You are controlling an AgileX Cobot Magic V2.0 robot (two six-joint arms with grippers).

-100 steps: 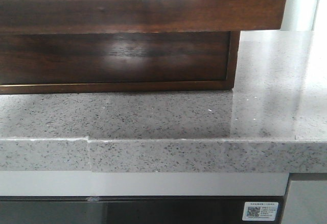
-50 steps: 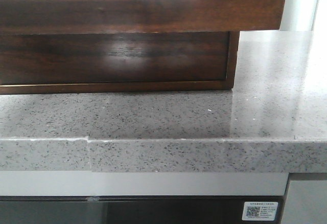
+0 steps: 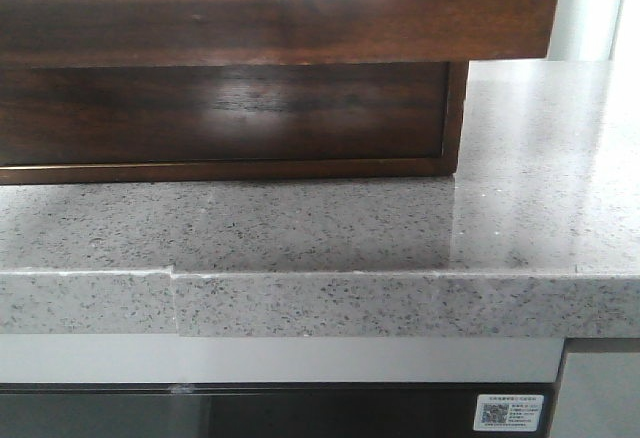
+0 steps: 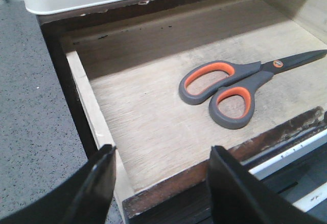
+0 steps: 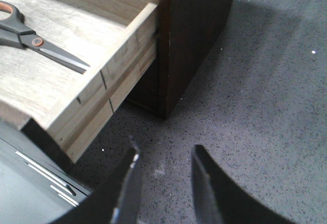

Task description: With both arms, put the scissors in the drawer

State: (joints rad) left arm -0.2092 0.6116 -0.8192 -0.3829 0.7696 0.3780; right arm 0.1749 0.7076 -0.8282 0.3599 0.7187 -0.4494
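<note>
Nothing has moved since the earlier front pictures; only the shine on the dark wood looks a bit dimmer.

The biggest thing is the grey speckled counter [image 3: 320, 228]. It fills the front view from 9 o'clock to 3 o'clock, with a seam in its front edge near 7 o'clock. On it stands the dark brown drawer [image 3: 300, 23], pulled open, with a pale cutout along its top edge at 12 o'clock. Its front sticks out over the counter and hides the inside from the front view. Under it is the glossy cabinet front [image 3: 225, 113].

In the left wrist view the drawer has a pale wood floor. The scissors [image 4: 232, 83] lie flat on that floor, inside the drawer, grey with orange inside the handle loops. A small orange dot sits at the pivot; any writing on it is too small to read. Nothing covers the scissors.

The left claw [image 4: 161, 180] hangs over the drawer's near edge. Its fingers are spread wide and hold nothing. The right claw [image 5: 163, 180] hangs over the bare counter just beside the drawer's outer corner. Its fingers are apart too, with nothing between them.

At 5 o'clock in the front view, below the counter, is a small white sticker [image 3: 511, 412] with a square code. Its print is too tiny to read.
</note>
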